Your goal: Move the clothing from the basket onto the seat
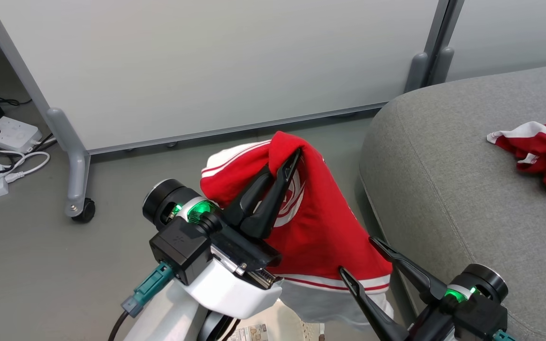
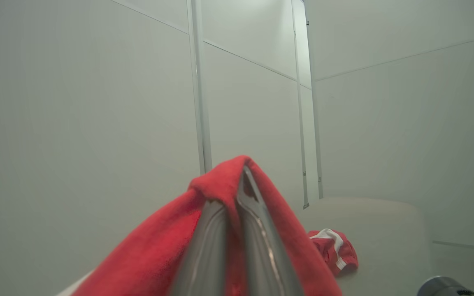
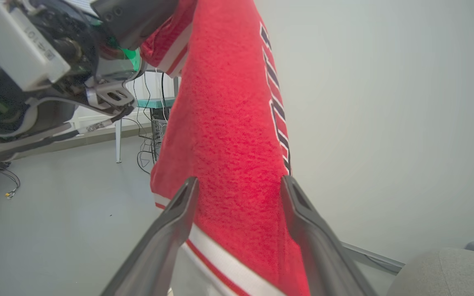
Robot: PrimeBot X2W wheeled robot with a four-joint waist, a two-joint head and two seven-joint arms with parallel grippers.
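My left hand [image 1: 295, 156] is pinched shut on a fold of the jersey [image 1: 323, 222], holding it high so it hangs clear beside the seat [image 1: 443, 199]. My right hand [image 1: 357, 255] gapes wide near its hem, holding nothing. Another jersey [image 1: 541, 151] lies on the seat.

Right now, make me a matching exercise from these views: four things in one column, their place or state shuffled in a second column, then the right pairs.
Column one:
1. left gripper
2. right gripper
3. crumpled jersey
4. power strip

Column two:
A. lying on the seat
B. open
C. on the floor
D. shut on the hanging jersey

Pairs: 1-D, 2-B, 3-A, 4-C
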